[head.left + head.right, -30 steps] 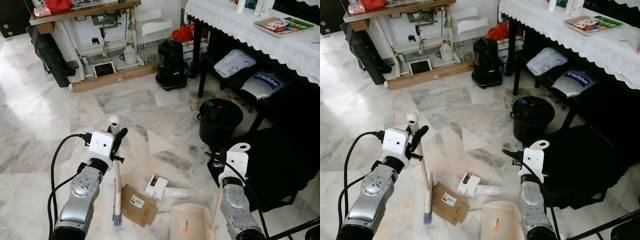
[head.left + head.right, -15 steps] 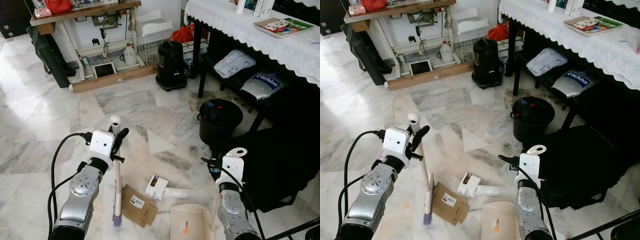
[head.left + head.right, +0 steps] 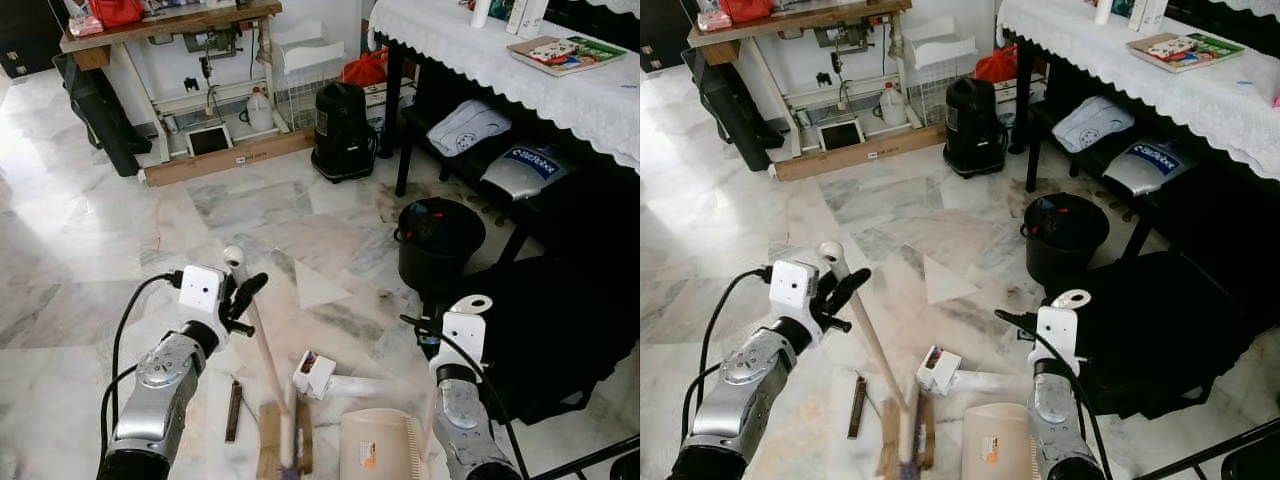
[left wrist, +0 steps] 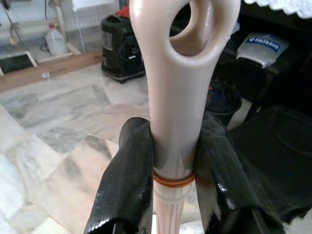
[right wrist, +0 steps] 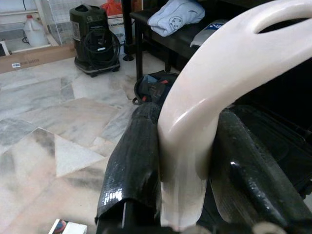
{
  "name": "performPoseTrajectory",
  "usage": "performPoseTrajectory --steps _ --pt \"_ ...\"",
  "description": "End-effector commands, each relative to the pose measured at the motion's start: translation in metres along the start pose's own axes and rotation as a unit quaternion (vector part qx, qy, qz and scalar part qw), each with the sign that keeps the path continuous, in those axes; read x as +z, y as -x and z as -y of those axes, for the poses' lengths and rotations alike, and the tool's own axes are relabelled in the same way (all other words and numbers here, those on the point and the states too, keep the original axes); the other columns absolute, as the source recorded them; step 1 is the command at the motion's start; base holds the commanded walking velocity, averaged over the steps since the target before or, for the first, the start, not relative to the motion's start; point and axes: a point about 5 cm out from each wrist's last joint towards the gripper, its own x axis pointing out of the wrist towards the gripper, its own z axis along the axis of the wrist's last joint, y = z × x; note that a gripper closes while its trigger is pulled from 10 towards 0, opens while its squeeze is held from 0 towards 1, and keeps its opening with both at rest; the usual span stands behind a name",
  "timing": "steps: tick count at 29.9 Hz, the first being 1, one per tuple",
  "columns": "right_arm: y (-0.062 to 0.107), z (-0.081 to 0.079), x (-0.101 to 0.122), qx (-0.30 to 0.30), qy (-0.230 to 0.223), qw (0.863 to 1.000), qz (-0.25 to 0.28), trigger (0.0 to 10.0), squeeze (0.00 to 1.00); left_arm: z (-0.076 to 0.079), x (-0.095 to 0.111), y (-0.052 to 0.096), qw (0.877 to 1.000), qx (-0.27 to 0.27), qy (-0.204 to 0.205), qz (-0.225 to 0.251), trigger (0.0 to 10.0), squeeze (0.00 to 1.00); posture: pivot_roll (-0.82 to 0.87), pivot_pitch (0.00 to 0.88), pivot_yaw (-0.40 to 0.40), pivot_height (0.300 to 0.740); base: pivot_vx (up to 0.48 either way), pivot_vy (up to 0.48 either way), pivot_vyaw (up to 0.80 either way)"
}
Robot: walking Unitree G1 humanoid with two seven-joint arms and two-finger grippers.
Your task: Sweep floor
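My left gripper [image 3: 247,289] is shut on the pale handle of a broom [image 3: 262,345], just below its looped top. The broom leans, and its blurred head [image 3: 288,452] rests on a brown cardboard piece [image 3: 268,452] low on the marble floor. In the left wrist view both black fingers [image 4: 127,170] clamp the handle. My right gripper [image 3: 428,338] is shut on the upright white handle [image 5: 204,97] of a cream dustpan [image 3: 378,443], which sits on the floor right of the broom head. A small white box [image 3: 313,373] lies between them.
A thin dark strip [image 3: 233,410] lies on the floor left of the cardboard. A black bucket [image 3: 438,240] and a black bag [image 3: 570,330] stand to the right, under a lace-covered table [image 3: 500,60]. A black vacuum [image 3: 343,128] and a workbench [image 3: 170,30] stand at the back.
The broom has tilted and its head has swept right, carrying the cardboard toward the dustpan. A dark strip now lies where the broom head was. The right arm barely moved.
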Motion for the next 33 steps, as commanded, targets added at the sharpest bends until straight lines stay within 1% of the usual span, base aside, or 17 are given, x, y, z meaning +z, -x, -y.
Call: performPoseTrajectory --steps 1,2,6,8,11,13,15,18,19,20,23,24,27,28,33 --pt "0.006 -0.005 -0.011 0.013 0.012 0.999 -0.027 10.0 0.0 -0.007 0.024 -0.002 0.999 0.017 0.001 0.048 10.0 0.0 0.14 0.035 0.088 0.74 0.0 0.0 0.0" --pt "0.006 -0.005 -0.011 0.013 0.012 0.999 -0.027 10.0 0.0 -0.008 0.027 -0.002 0.998 0.025 0.002 0.056 10.0 0.0 0.14 0.035 0.088 0.74 0.0 0.0 0.0" --pt "0.006 -0.006 -0.011 0.014 0.012 0.999 -0.027 10.0 0.0 -0.02 0.044 -0.001 0.991 0.08 -0.021 0.101 10.0 0.0 0.14 0.032 0.089 0.74 0.0 0.0 0.0" --pt "0.006 -0.006 -0.011 0.014 0.012 0.999 -0.027 10.0 0.0 -0.024 0.049 -0.001 0.989 0.091 -0.026 0.111 10.0 0.0 0.14 0.032 0.089 0.74 0.0 0.0 0.0" --pt "0.006 -0.006 -0.01 0.014 0.012 0.999 -0.028 10.0 0.0 -0.027 0.059 0.001 0.986 0.099 -0.046 0.128 10.0 0.0 0.14 0.026 0.09 0.74 0.0 0.0 0.0" --pt "0.006 -0.006 -0.01 0.014 0.012 0.999 -0.028 10.0 0.0 -0.027 0.06 0.002 0.985 0.098 -0.05 0.129 10.0 0.0 0.14 0.025 0.09 0.74 0.0 0.0 0.0" --pt "0.006 -0.007 -0.011 0.015 0.012 0.999 -0.029 10.0 0.0 -0.026 0.059 0.002 0.986 0.095 -0.06 0.124 10.0 0.0 0.14 0.025 0.09 0.74 0.0 0.0 0.0" --pt "0.006 -0.008 -0.01 0.016 0.012 0.999 -0.029 10.0 0.0 -0.024 0.052 0.002 0.988 0.087 -0.07 0.109 10.0 0.0 0.14 0.025 0.089 0.74 0.0 0.0 0.0" --pt "0.006 -0.008 -0.01 0.016 0.013 0.999 -0.029 10.0 0.0 -0.021 0.047 0.002 0.989 0.077 -0.082 0.099 10.0 0.0 0.14 0.026 0.088 0.74 0.0 0.0 0.0" --pt "0.006 -0.008 -0.01 0.016 0.013 0.999 -0.029 10.0 0.0 -0.021 0.047 0.002 0.989 0.077 -0.082 0.099 10.0 0.0 0.14 0.026 0.088 0.74 0.0 0.0 0.0" --pt "0.006 -0.007 -0.01 0.015 0.013 0.999 -0.029 10.0 0.0 -0.015 0.039 0.003 0.988 0.056 -0.118 0.081 10.0 0.0 0.14 0.029 0.088 0.74 0.0 0.0 0.0" --pt "0.006 -0.007 -0.011 0.014 0.014 0.999 -0.029 10.0 0.0 -0.011 0.032 0.003 0.987 0.041 -0.138 0.068 10.0 0.0 0.14 0.029 0.088 0.74 0.0 0.0 0.0" --pt "0.006 -0.007 -0.011 0.014 0.014 0.999 -0.029 10.0 0.0 -0.009 0.029 0.004 0.987 0.035 -0.145 0.062 10.0 0.0 0.14 0.032 0.088 0.74 0.0 0.0 0.0" --pt "0.006 -0.007 -0.011 0.014 0.014 0.999 -0.029 10.0 0.0 -0.006 0.024 0.004 0.986 0.026 -0.157 0.054 10.0 0.0 0.14 0.034 0.087 0.74 0.0 0.0 0.0" --pt "0.006 -0.007 -0.011 0.016 0.014 0.999 -0.028 10.0 0.0 -0.005 0.012 0.007 0.986 0.02 -0.162 0.033 10.0 0.0 0.13 0.037 0.086 0.74 0.0 0.0 0.0"
